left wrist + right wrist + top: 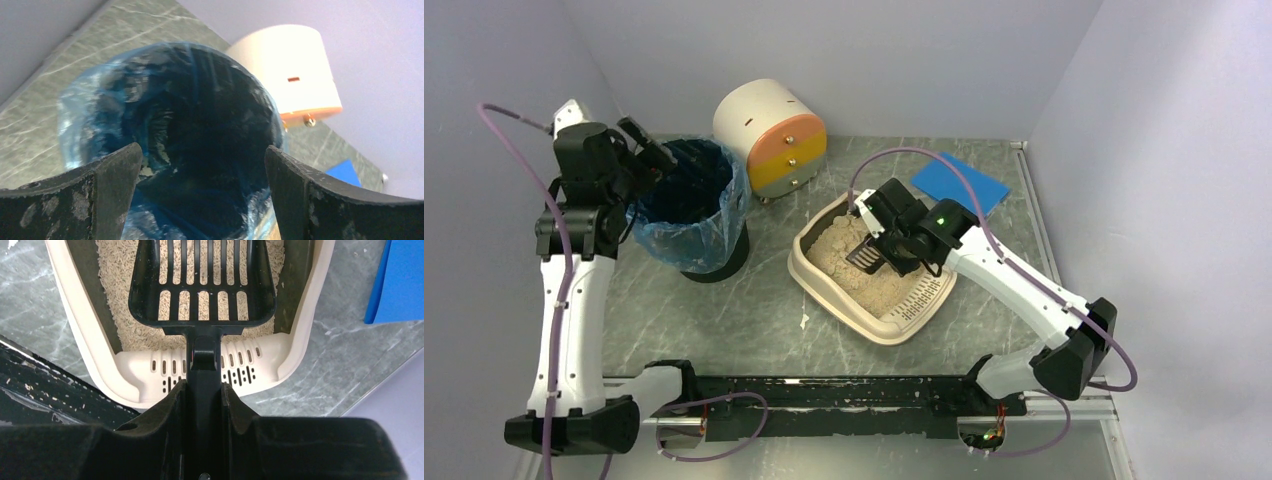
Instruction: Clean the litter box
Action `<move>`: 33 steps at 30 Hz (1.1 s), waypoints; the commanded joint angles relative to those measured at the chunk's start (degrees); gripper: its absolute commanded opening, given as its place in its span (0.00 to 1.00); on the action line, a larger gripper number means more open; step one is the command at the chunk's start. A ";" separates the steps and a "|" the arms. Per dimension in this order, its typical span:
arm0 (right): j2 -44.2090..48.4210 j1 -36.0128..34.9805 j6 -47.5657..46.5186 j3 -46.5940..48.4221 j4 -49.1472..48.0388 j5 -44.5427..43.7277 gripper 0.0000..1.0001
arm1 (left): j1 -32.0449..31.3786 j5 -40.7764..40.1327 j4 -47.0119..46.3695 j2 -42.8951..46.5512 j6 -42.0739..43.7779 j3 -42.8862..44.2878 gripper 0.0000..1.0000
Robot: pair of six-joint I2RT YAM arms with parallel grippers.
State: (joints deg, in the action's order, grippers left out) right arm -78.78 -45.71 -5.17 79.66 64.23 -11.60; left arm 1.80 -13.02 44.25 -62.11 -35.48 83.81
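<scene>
1. Table (724,310): grey marbled top, viewed from overhead; clock positions are read from its centre.
2. Left arm (564,300): white and black, reaches from 8 o'clock up to 10 o'clock.
3. Right arm (1014,290): white and black, reaches from 4 o'clock in toward the centre.
4. Litter box (804,265): beige tray lying flat just off centre toward 3 o'clock. It holds tan litter (125,300), and its slotted ledge (921,297) is at the end toward 4 o'clock.
5. Bin (714,245): black and round with a blue plastic liner. It stands upright at 10 o'clock, well apart from the tray.
6. Drawer unit (769,135): white cylinder with orange and yellow fronts, at 11 o'clock just beside the bin.
7. Blue sheet (961,185): lies flat at 2 o'clock, near the tray.
8. Scoop (202,295): black with a slotted head, over the litter inside the tray. Whether it touches the litter cannot be told.
9. Right gripper (204,390): fingers pinched on the scoop's handle, above the slotted ledge.
10. Left gripper (202,152): fingers (112,170) spread wide with nothing between them, poised over the bin's mouth.
11. Stray litter bits (805,321): on the table at 7 o'clock of the tray.
</scene>
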 commanded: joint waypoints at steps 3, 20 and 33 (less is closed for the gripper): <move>-1.34 0.45 -5.29 3.80 7.60 0.94 0.00 | -4.04 12.34 -6.68 -1.43 6.20 2.23 0.93; -6.45 3.78 -13.99 -2.87 7.83 1.01 0.00 | -6.27 23.50 -10.26 -0.19 13.78 3.07 0.90; -11.70 3.81 -10.84 -0.99 -5.17 1.79 0.00 | -8.98 24.08 -12.37 0.25 15.03 -2.24 0.91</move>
State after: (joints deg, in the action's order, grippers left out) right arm -90.96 -42.06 -17.65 77.78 67.22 -10.90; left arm -6.17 8.34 34.76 -62.74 -20.99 84.55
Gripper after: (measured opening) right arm 0.262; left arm 0.912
